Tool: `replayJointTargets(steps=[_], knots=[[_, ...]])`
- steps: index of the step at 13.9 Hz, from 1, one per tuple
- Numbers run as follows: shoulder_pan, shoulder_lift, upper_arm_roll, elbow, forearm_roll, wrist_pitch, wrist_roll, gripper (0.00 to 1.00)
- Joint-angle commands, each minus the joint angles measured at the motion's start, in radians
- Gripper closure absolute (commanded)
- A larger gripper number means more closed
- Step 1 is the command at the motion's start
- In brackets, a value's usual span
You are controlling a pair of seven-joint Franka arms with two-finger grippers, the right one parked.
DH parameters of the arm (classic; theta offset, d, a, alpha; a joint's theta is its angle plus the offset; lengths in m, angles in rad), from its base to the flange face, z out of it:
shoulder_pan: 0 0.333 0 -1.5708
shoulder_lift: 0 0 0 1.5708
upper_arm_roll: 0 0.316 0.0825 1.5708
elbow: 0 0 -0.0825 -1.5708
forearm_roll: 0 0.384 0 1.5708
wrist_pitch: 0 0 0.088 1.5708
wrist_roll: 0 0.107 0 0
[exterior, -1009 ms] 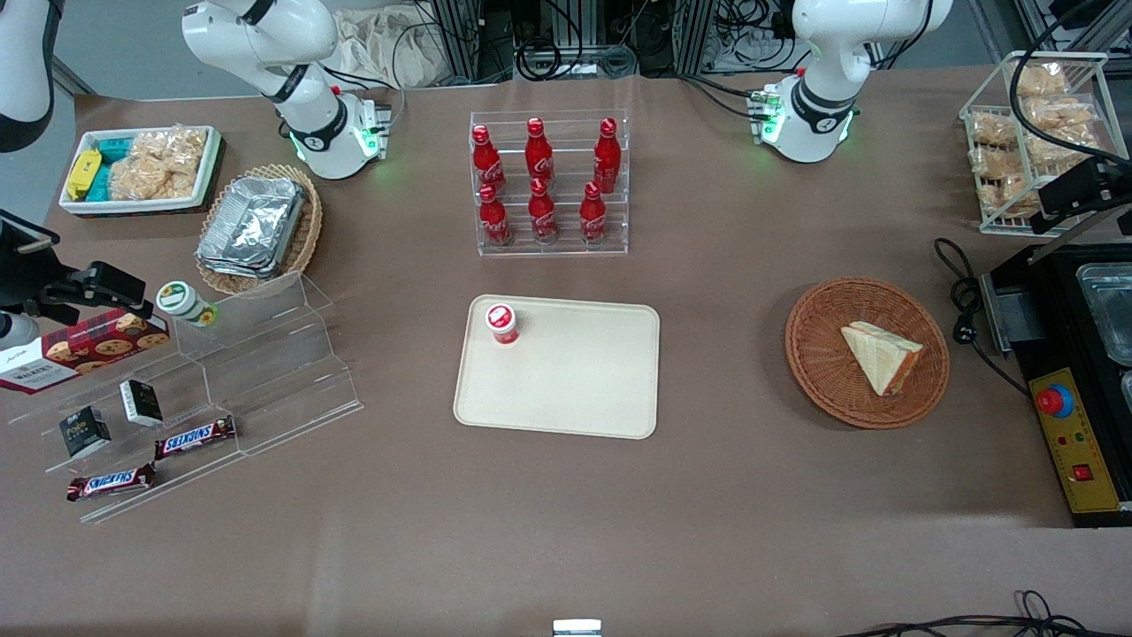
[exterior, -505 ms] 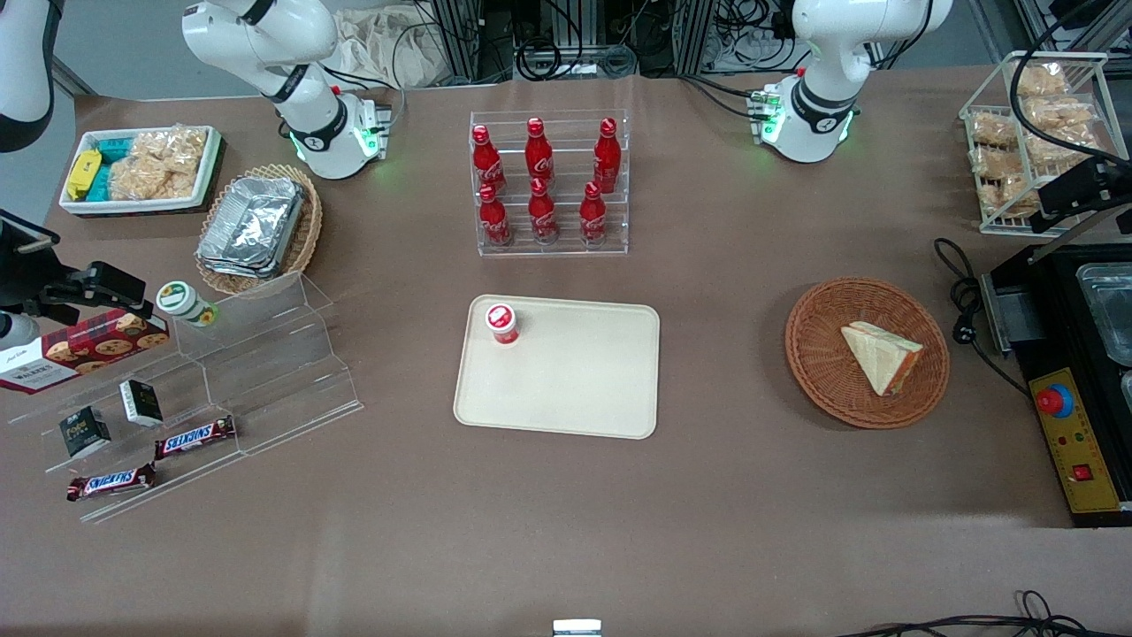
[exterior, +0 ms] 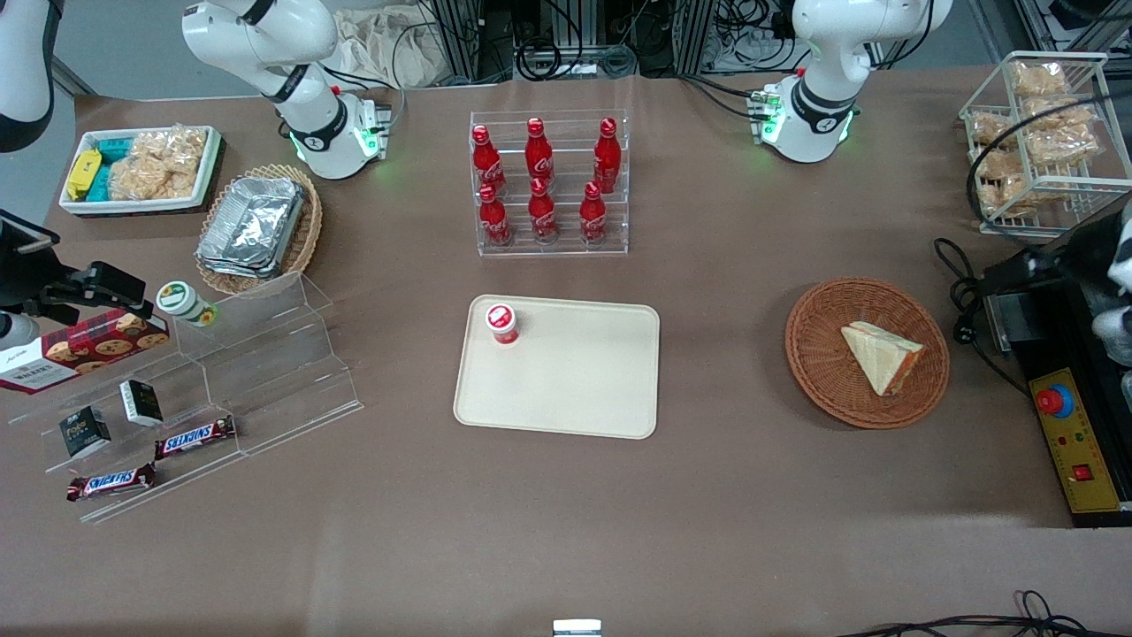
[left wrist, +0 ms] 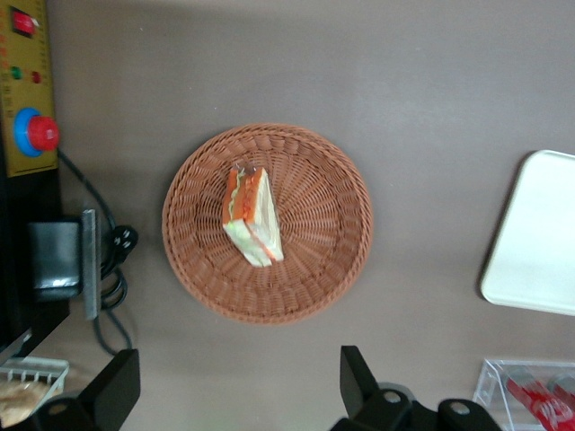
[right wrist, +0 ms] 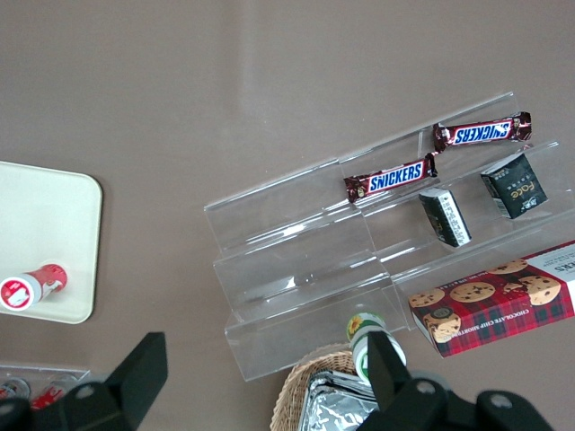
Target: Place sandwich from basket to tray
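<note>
The sandwich (exterior: pixel 881 356) lay in the basket (exterior: pixel 819 354), toward the working arm's end of the table (exterior: pixel 566 495); the tray (exterior: pixel 575 389) sat mid-table, well apart from the basket, with a small bottle (exterior: pixel 501 323) standing on its corner farthest from the front camera, toward the parked arm's end; a rack of bottles (exterior: pixel 548 184) stood farther from the front camera than the tray; the gripper (left wrist: pixel 238 395) hung high above the table, fingers (left wrist: pixel 358 382) spread apart, the basket (left wrist: pixel 310 269) and sandwich (left wrist: pixel 252 215) below it.
</note>
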Motion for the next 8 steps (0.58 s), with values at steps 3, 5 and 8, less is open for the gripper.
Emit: replayJointTargets(steps=[3, 5, 8], knots=[[0.003, 0.062, -0.011, -0.191, 0.003, 0.244, -0.053, 0.0], [0.003, 0.119, -0.011, -0.197, 0.009, 0.284, -0.053, 0.0], [0.004, 0.183, -0.009, -0.23, 0.012, 0.365, -0.053, 0.0]])
